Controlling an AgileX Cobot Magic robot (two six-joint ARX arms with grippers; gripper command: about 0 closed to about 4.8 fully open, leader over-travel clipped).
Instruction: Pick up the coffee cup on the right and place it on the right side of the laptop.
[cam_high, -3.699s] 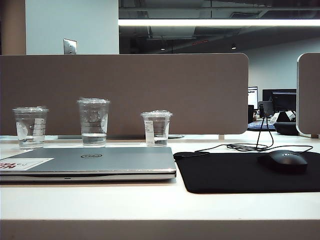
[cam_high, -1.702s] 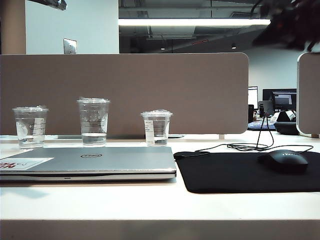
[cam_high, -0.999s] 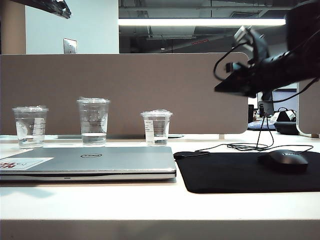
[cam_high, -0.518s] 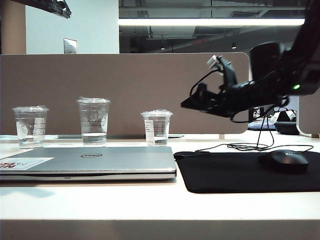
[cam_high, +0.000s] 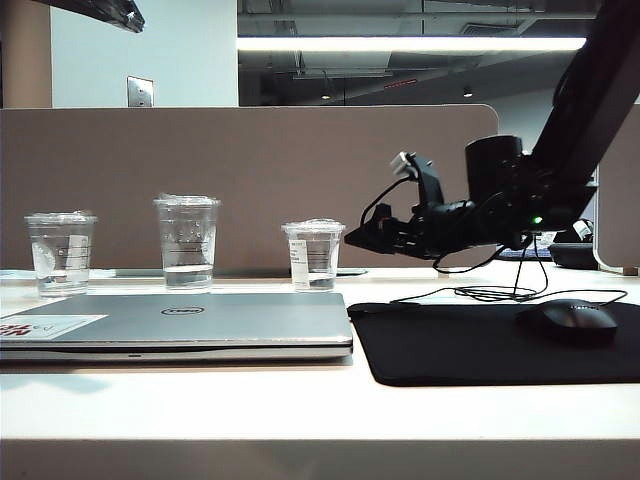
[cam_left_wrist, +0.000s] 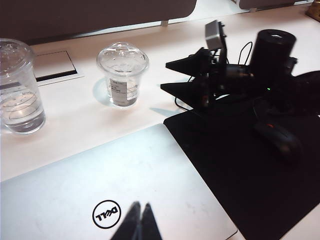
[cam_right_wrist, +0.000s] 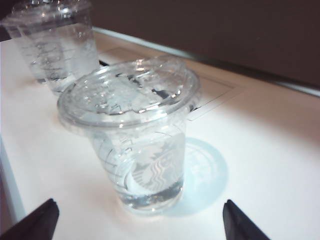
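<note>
Right gripper lined up on the coffee cup, jaws spread

The laptop (cam_high: 180, 325) lies closed, the left gripper (cam_left_wrist: 139, 226) pinched shut over it; the coffee cup (cam_high: 313, 256) stands untouched behind its right corner (upright); the right gripper (cam_high: 365, 238) is held level just beside, ready to straddle.

Low front camera looks level across the desk. Left wrist camera looks down from above; right wrist camera sits close, all showing the coffee cup (cam_high: 313, 256).
</note>
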